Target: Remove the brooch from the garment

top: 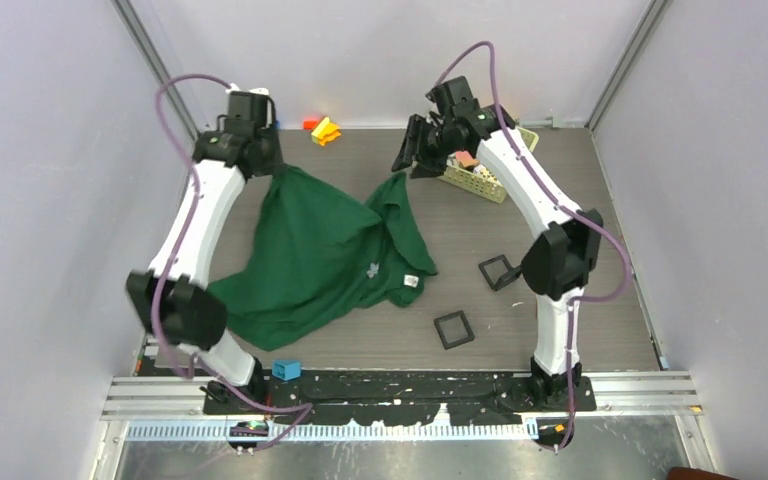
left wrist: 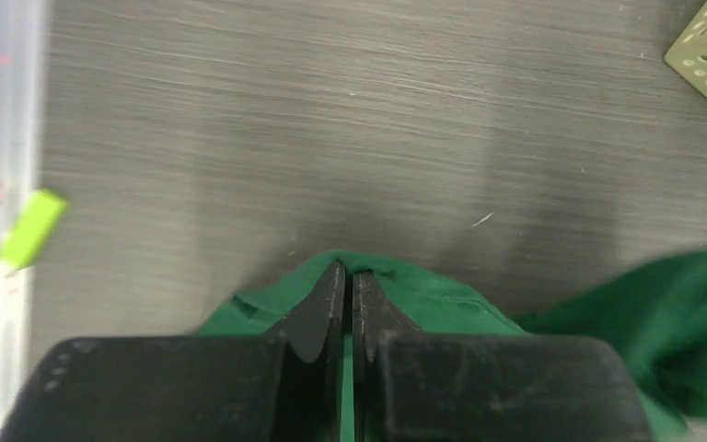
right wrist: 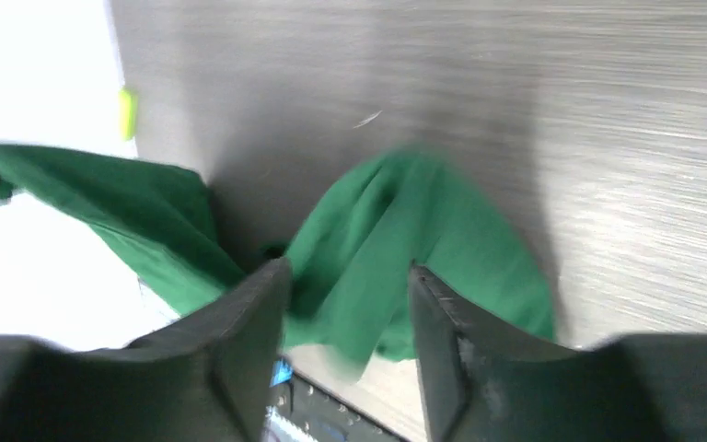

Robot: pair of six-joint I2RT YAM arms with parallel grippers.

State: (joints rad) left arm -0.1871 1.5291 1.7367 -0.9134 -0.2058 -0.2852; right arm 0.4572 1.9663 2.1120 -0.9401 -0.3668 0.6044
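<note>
The dark green garment (top: 315, 250) hangs partly lifted over the table, left of centre. The tiny whitish brooch (top: 372, 269) sits on its lower right part. My left gripper (top: 268, 165) is shut on the garment's far left corner; the wrist view shows the jaws (left wrist: 350, 269) closed with green cloth (left wrist: 442, 299) pinched between them. My right gripper (top: 412, 152) is open just above the garment's far right peak. In the right wrist view its jaws (right wrist: 348, 272) stand wide apart with green cloth (right wrist: 377, 239) below them. The brooch does not show in either wrist view.
Two black square trays (top: 500, 271) (top: 453, 329) lie right of the garment. A pale perforated basket (top: 480, 178) stands by the right gripper. Yellow and orange blocks (top: 324, 130) lie at the back. A blue block (top: 286, 369) sits at the near edge.
</note>
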